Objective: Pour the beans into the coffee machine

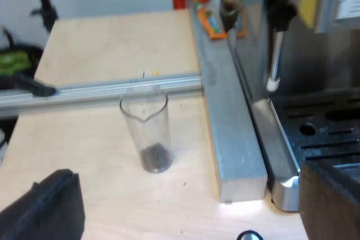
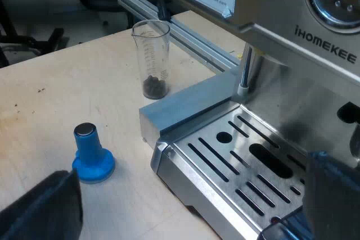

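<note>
Left gripper (image 1: 188,175) and right gripper (image 2: 191,170) both gape empty; approach step, I judge, measuring glass (image 1: 147,133) ungrasped; next needs a level clasp round it.

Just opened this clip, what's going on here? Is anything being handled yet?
Nothing is held yet. The clear measuring glass, with dark coffee beans at its bottom, stands upright on the pale wooden table, beside an aluminium rail and near the stainless espresso machine. The left pincer is open, facing the glass without touching it. The right pincer is open over the machine's slotted drip tray, with a blue tamper standing nearby. Pouring has not begun.
</note>
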Robot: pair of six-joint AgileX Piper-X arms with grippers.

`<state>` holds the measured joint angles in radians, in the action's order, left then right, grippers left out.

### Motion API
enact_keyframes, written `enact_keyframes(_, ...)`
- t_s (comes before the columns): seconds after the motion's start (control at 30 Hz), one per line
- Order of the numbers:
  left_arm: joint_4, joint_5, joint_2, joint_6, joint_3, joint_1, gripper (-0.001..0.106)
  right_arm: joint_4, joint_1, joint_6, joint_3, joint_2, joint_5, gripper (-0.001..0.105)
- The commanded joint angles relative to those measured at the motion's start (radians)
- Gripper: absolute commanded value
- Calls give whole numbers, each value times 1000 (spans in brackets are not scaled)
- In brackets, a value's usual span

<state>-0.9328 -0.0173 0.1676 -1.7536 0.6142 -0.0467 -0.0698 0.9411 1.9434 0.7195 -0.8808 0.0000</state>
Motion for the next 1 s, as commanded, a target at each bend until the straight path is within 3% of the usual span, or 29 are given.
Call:
enact_keyframes(0.03, 13, -17, 34, -18, 1, 0, 79, 13, 1, 7, 2, 4, 0, 81)
enact_keyframes(0.07, 13, -23, 44, -18, 1, 0, 79, 13, 1, 7, 2, 4, 0, 81)
enact_keyframes(0.17, 17, -123, 55, -15, 1, 0, 77, 13, 1, 7, 2, 4, 0, 81)
enact_keyframes(0.4, 19, -133, 55, 0, 1, 0, 76, 13, 1, 7, 2, 4, 0, 81)
enact_keyframes(0.47, 19, -106, 55, -19, 1, 0, 76, 13, 1, 7, 2, 4, 0, 81)
enact_keyframes(0.57, 19, -6, 74, -72, 1, 15, 76, 13, 1, 7, 2, 4, 0, 81)
enact_keyframes(0.67, 19, 30, 117, -80, 1, 56, 76, 13, 1, 7, 2, 4, 0, 81)
enact_keyframes(0.87, 91, 110, 220, 21, 1, 219, 76, 13, 1, 7, 2, 4, 0, 81)
enact_keyframes(1.0, 136, 112, 227, 77, -8, 256, 75, 13, 1, 7, 2, 4, 0, 81)
